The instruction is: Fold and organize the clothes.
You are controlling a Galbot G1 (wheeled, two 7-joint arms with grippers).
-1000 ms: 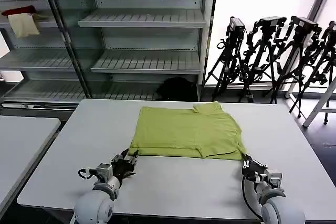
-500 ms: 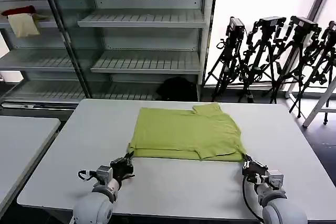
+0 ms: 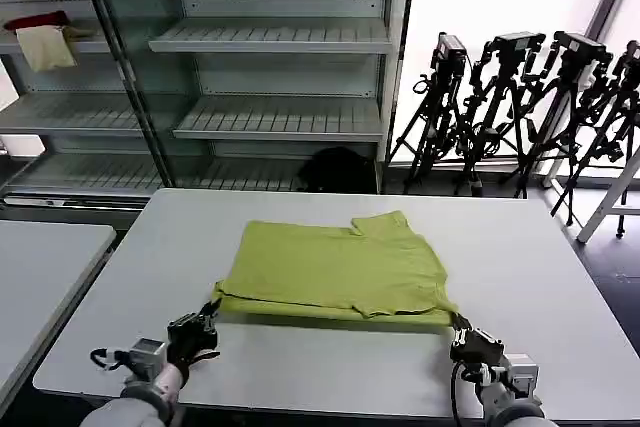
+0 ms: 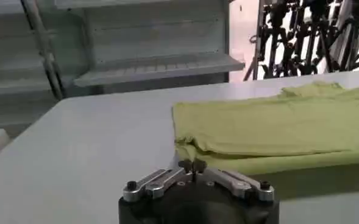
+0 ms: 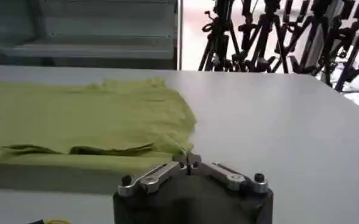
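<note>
Pinching near hem corners of T-shirt (image 3: pixel 335 269) on table (image 3: pixel 560 277) — left gripper (image 3: pixel 207 312), right gripper (image 3: pixel 459 326) — both clamped tight.

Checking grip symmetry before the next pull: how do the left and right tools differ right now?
The left tool pinches the T-shirt's near left corner; the right tool pinches its near right corner. The left one sits slightly farther from the table's front edge. Both are shut on the hem, low over the tabletop.

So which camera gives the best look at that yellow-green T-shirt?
The head view: the whole folded T-shirt lies in sight on the table. Each wrist view shows one near corner, pinched by the left gripper or right gripper.
</note>
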